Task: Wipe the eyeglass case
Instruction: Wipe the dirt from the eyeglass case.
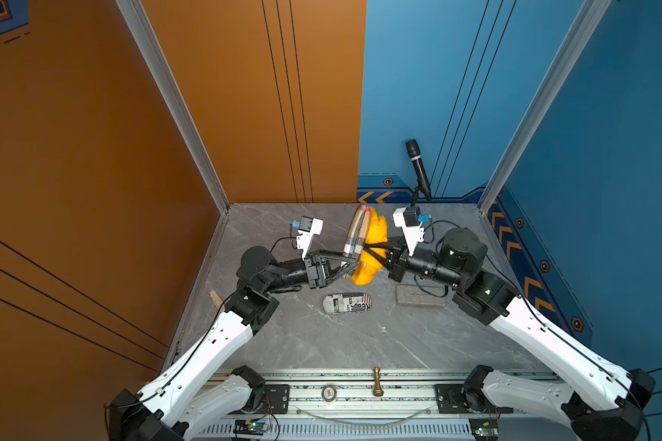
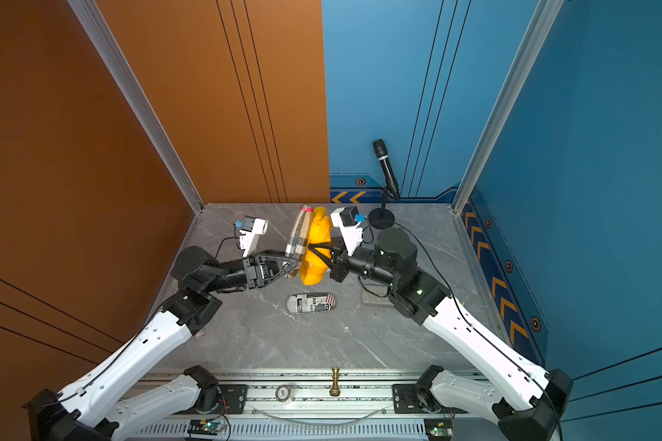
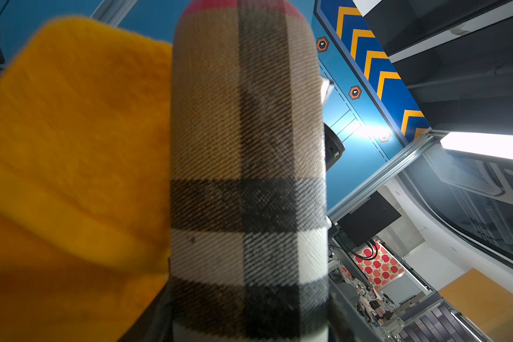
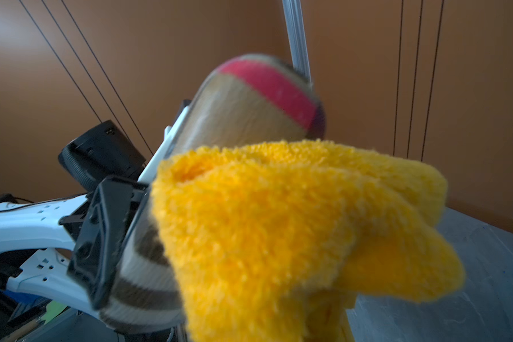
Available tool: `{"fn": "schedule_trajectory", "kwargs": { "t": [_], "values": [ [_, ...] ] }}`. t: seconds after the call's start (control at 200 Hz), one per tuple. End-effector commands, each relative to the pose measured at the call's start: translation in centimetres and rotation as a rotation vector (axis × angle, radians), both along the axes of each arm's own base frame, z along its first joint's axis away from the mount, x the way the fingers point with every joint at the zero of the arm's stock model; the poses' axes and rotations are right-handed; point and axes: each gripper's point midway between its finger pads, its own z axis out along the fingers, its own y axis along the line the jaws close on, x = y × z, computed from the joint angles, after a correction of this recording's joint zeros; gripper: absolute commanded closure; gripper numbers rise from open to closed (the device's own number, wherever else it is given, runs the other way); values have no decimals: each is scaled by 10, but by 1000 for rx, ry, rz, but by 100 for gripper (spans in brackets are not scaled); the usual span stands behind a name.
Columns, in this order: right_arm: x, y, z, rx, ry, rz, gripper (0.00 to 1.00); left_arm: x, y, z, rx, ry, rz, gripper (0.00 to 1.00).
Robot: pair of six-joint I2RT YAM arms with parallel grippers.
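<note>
The eyeglass case is a plaid beige, black and white oblong with a red band at its top. It is held upright in the air above the back of the table. My left gripper is shut on its lower end. The plaid runs up the middle of the left wrist view, with the fingers dark at either side. A fluffy yellow cloth lies against the case's right face. My right gripper is shut on the cloth, and the cloth hides its fingers in the right wrist view.
A newsprint-patterned case lies on the grey marble table below the grippers. A grey oblong block sits under the right arm. A microphone on a stand rises at the back. A brass chess piece and a tape roll are on the front rail.
</note>
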Motion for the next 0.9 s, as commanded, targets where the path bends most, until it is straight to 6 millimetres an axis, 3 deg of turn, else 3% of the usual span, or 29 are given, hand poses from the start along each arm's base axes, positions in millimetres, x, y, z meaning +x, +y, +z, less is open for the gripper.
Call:
{"fn": "schedule_trajectory", "kwargs": {
  "t": [0.0, 0.085, 0.19, 0.285, 0.4, 0.516, 0.651, 0.871, 0.896],
  "values": [
    [-20, 8, -23, -49, -7, 51, 100, 9, -3, -4, 21, 42, -9, 61],
    [-21, 3, -25, -59, -21, 31, 100, 13, -6, -10, 35, 68, -13, 61],
    [-11, -7, -11, -56, -40, 2, 100, 15, -7, -18, 46, 85, -14, 62],
    [11, -13, 8, -35, -45, -22, 100, 12, -12, -25, 57, 100, -40, 62],
    [55, -36, 45, 72, -51, -100, 100, 1, -19, -34, 75, 106, -92, 62],
    [71, -36, 62, 74, -63, -102, 100, -2, -19, -38, 80, 100, -100, 61],
    [68, -24, 49, 37, -30, -61, 100, 4, -15, -39, 83, 93, -76, 61],
    [23, -2, -2, -44, 24, 8, 100, 25, -11, -26, 24, 75, 4, 63],
    [10, 7, -6, -47, 31, 44, 100, 28, -12, -27, 20, 84, 12, 63]
  ]
}}
